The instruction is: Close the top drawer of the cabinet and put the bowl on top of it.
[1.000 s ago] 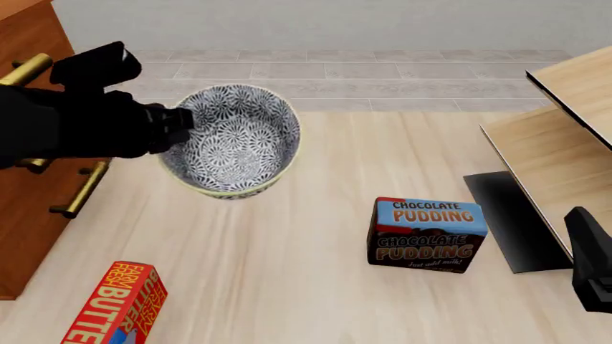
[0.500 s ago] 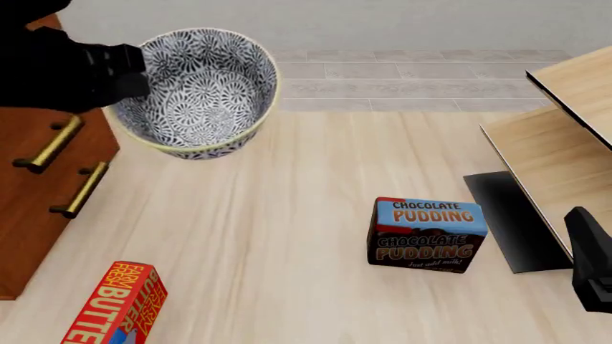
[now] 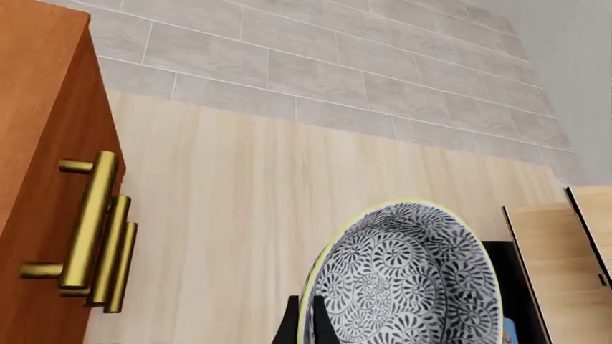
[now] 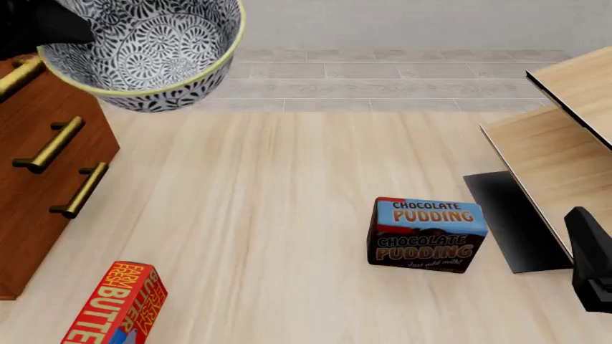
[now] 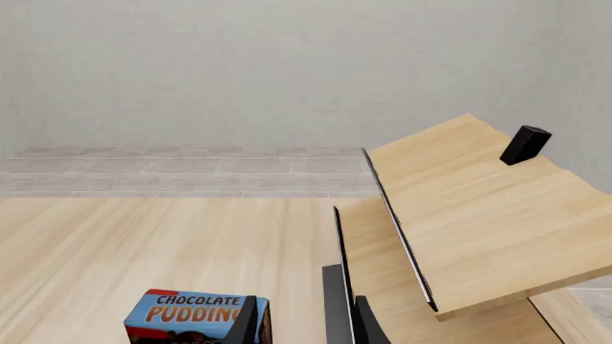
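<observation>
Left arm high at the far left of the front view, mostly out of frame; only a dark mass shows at the corner. Left tool (image 3: 304,326) pinches the rim of the bowl (image 4: 143,50), one dark finger on each side of the wall in the left wrist view.

Bowl is held in the air, tilted, its mouth facing toward the camera and a little to the right. It hangs over the table in front of the cabinet (image 4: 43,179) and, from this angle, seems clear of the cabinet's top, though contact is hard to rule out.

Cabinet stands at the table's left edge, drawer fronts facing right. Three brass bar handles (image 3: 91,218) counted, stacked nearly in line in the left wrist view. Top drawer (image 4: 19,79) is partly hidden by the bowl.

Right arm low at the right edge, by the pale shelf unit (image 4: 564,129). Right tool (image 5: 301,319) spread, holding nothing.

On the table (image 4: 287,215): one chocolate pudding box (image 4: 426,234), one butter box (image 4: 115,304).
</observation>
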Tool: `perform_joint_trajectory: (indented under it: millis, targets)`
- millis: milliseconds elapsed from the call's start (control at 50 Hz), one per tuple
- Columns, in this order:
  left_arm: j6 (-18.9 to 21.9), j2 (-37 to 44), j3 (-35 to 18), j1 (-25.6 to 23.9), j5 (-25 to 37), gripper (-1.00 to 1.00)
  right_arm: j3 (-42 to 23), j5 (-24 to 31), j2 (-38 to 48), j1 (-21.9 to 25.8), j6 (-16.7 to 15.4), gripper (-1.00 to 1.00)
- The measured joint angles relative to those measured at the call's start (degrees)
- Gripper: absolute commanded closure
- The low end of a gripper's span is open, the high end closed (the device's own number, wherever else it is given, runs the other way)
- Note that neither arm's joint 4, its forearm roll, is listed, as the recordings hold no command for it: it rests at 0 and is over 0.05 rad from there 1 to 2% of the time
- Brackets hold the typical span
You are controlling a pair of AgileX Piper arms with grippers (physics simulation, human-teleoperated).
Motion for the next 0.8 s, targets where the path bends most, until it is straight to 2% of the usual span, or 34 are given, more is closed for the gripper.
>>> perform_joint_trajectory:
  millis: [400,800]
  targets:
    - [-0.2,0.0,-10.6,4.0,7.8,1.0,0.0,0.0,0.0,0.0,0.0,-1.0]
    - [-0.2,2.8,-21.2,10.1,13.4,1.0,0.0,0.0,0.0,0.0,0.0,-1.0]
